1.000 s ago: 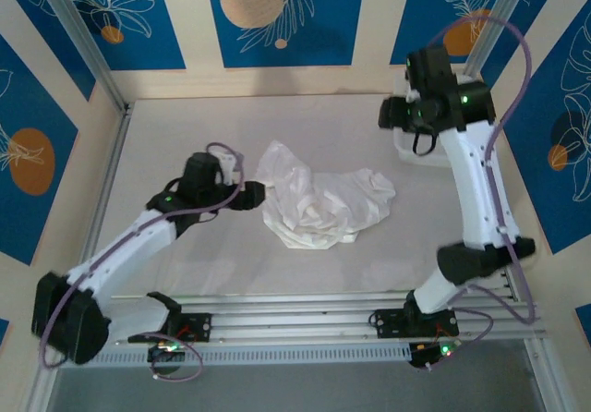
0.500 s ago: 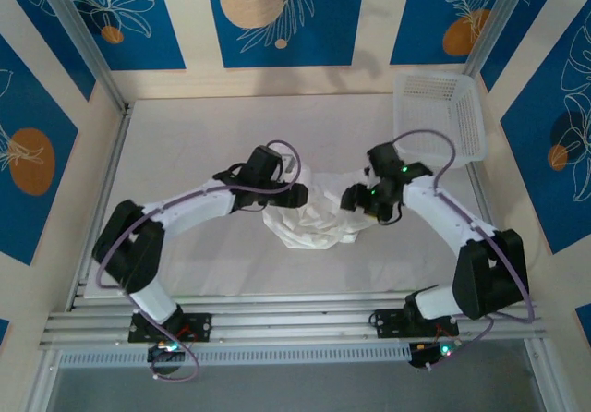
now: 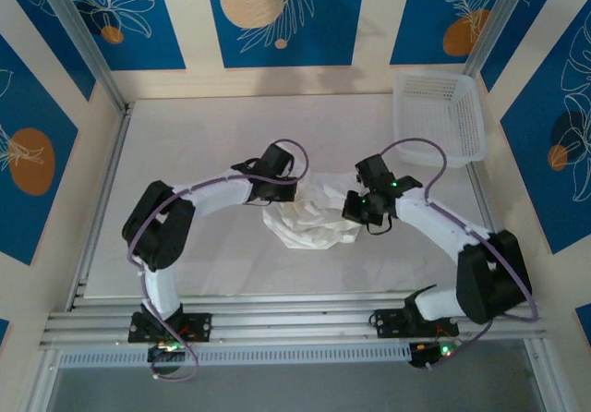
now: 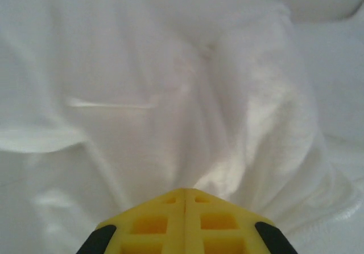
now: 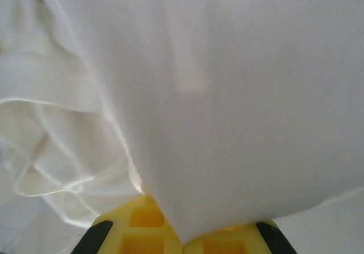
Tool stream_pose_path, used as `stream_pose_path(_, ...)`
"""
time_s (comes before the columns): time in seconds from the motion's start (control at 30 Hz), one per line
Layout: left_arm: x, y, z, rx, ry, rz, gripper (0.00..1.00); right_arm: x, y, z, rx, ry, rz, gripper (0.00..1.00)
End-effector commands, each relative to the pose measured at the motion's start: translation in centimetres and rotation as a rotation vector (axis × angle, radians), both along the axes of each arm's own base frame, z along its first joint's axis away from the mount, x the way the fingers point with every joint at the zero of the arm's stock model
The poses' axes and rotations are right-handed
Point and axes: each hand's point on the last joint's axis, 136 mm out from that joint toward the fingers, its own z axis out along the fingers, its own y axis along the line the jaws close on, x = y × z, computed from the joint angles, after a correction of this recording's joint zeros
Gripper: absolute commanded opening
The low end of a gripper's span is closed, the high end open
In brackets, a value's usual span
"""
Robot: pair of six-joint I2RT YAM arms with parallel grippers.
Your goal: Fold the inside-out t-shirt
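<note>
The inside-out t-shirt (image 3: 309, 223) lies crumpled mid-table, judged thin, light and limp, so best taken at a hem or shoulder edge; right gripper (image 5: 181, 234) jaws are clamped on a fold, left gripper (image 4: 185, 194) jaws are together against its left side, pinch unconfirmed.

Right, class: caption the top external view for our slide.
Right gripper pinches the crumpled t-shirt, left gripper closed against its opposite side.
</note>
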Motion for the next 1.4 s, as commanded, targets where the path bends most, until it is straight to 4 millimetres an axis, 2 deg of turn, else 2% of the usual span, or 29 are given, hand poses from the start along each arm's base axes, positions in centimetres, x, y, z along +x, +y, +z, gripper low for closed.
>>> stream_pose_path(0.0,0.6,3.7,8.1,-0.018,-0.163,0.064,0.00,0.8,-1.4,6.6,0.012,-0.199,-0.027,0.00)
stream_pose_path(0.07,0.2,5.5,12.9,-0.045,-0.259,0.092,0.00,0.9,-2.0,10.9,0.044,-0.326,-0.034,0.00)
stream_pose_path(0.17,-1.4,7.2,19.6,-0.096,-0.410,0.101,0.00,0.2,-1.3,17.1,0.119,-0.507,0.028,0.00)
stream_pose_path(0.23,-2.4,7.8,22.7,-0.132,-0.496,0.086,0.00,-0.2,-0.6,20.0,0.166,-0.586,0.077,0.00)
stream_pose_path(0.3,-2.9,7.8,23.4,-0.155,-0.532,0.064,0.00,-0.1,0.0,20.4,0.194,-0.600,0.095,0.00)
stream_pose_path(0.33,-3.0,7.1,22.8,-0.170,-0.520,0.037,0.04,0.2,0.4,19.5,0.204,-0.574,0.101,0.00)
stream_pose_path(0.37,-3.1,6.2,21.8,-0.189,-0.483,-0.002,0.14,0.4,0.8,18.0,0.207,-0.527,0.108,0.00)
stream_pose_path(0.43,-3.3,3.8,18.8,-0.224,-0.372,-0.076,0.24,0.5,0.8,14.3,0.181,-0.414,0.082,0.00)
stream_pose_path(0.5,-3.5,1.5,15.6,-0.233,-0.263,-0.133,0.29,0.4,-0.9,9.9,0.115,-0.305,-0.045,0.18)
stream_pose_path(0.57,-3.7,-0.7,12.5,-0.210,-0.195,-0.174,0.34,-0.5,-3.2,5.6,0.061,-0.219,-0.171,0.36)
stream_pose_path(0.63,-3.6,-2.6,10.5,-0.196,-0.162,-0.205,0.39,-1.9,-5.4,2.9,0.019,-0.160,-0.269,0.44)
stream_pose_path(0.77,-2.2,-6.2,7.6,-0.176,-0.108,-0.232,0.45,-4.8,-9.2,1.0,-0.045,-0.107,-0.436,0.59)
stream_pose_path(0.87,0.1,-8.6,6.1,-0.149,-0.105,-0.227,0.48,-6.3,-10.7,-0.5,-0.063,-0.069,-0.539,0.61)
stream_pose_path(0.93,1.8,-9.4,4.4,-0.103,-0.091,-0.210,0.49,-6.1,-9.4,-1.4,-0.021,-0.065,-0.459,0.66)
stream_pose_path(1.03,4.0,-10.3,1.4,-0.035,-0.062,-0.194,0.52,-5.5,-6.2,-2.3,0.079,-0.065,-0.284,0.82)
stream_pose_path(1.1,5.2,-10.2,-1.0,0.027,-0.029,-0.167,0.54,-5.3,-5.5,-3.3,0.102,-0.030,-0.265,0.88)
stream_pose_path(1.23,6.2,-10.3,-4.5,0.095,0.022,-0.148,0.59,-5.0,-6.2,-5.7,0.050,0.048,-0.319,0.87)
stream_pose_path(1.27,5.9,-10.8,-5.2,0.085,0.041,-0.170,0.60,-4.9,-6.2,-6.1,0.040,0.062,-0.322,0.83)
stream_pose_path(1.37,4.6,-12.5,-6.6,0.033,0.092,-0.257,0.63,-4.7,-6.3,-6.5,0.028,0.076,-0.317,0.61)
